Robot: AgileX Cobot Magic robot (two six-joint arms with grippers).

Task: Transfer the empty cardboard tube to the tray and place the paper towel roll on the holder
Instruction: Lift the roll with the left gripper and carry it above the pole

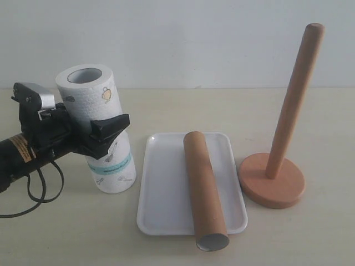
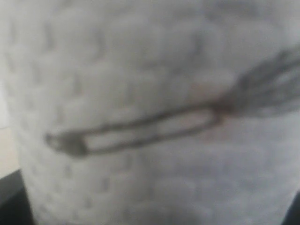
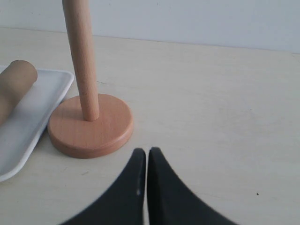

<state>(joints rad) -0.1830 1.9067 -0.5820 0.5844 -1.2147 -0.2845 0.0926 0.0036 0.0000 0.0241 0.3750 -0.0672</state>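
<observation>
Pale table (image 1: 310,233) meets a plain white wall (image 1: 194,39). My left claw (image 1: 100,126) straddles the standing paper towel roll (image 1: 89,94), left of the tray (image 1: 161,194). Its far side is hidden, but it grips the roll. My right claw (image 3: 146,161) is closed and empty, over bare table near the holder (image 3: 89,126). The empty cardboard tube (image 1: 202,183) lies on the tray, overhanging its near rim.

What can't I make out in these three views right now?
Left wrist view: the printed white paper towel roll fills the frame, blurred; fingers mostly unseen.
Exterior view: the far finger of the left gripper hides behind the roll; its contact unseen.
Right wrist view: the pole tip of the round-based wooden holder is cropped by the frame edge.
</observation>
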